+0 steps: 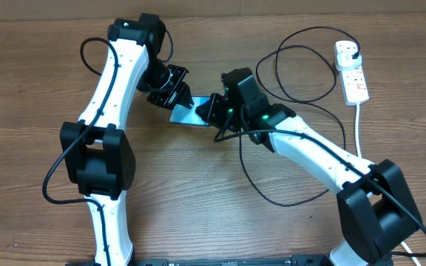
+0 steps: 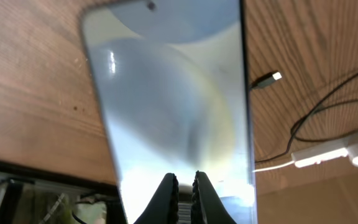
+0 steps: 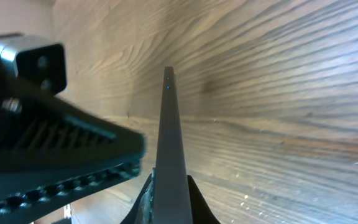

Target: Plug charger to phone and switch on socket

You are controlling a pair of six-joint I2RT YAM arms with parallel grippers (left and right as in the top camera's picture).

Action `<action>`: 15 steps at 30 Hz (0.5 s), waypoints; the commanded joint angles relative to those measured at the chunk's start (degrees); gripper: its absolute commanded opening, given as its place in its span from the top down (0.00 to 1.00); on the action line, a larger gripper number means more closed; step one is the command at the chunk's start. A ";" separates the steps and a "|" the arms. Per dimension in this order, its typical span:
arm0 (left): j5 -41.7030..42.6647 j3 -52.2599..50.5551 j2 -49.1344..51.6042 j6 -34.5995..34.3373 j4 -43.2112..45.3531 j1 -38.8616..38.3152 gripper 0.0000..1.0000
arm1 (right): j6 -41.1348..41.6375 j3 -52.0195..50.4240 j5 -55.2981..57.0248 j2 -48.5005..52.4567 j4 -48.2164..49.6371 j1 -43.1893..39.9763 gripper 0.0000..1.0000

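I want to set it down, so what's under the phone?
Only wood table shows around the phone, held by the right end effector. The patch directly beneath is hidden. The charger tip lies beside it, not under.

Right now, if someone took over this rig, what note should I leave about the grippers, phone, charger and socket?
Right gripper: shut on the phone, which sits edge-on between its fingers.
Left gripper: shut, holding nothing, tips by the phone's screen; contact unclear.
Charger: loose on the table, connector tip free, plug in the socket.
Done: phone gripped. Left: push the tip into the phone, switch on the socket; its switch state is unreadable.
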 commanded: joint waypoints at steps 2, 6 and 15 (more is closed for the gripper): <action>0.39 1.05 -0.17 13.25 2.49 2.27 0.90 | -0.09 1.05 0.17 -0.50 0.85 -3.15 0.96; 0.57 1.05 -0.17 29.27 6.80 2.60 0.96 | 5.62 1.07 0.17 -0.50 1.86 -5.97 0.96; 6.91 1.05 -0.17 31.41 12.90 2.54 0.71 | 27.58 1.09 0.61 -0.50 13.44 -7.74 0.96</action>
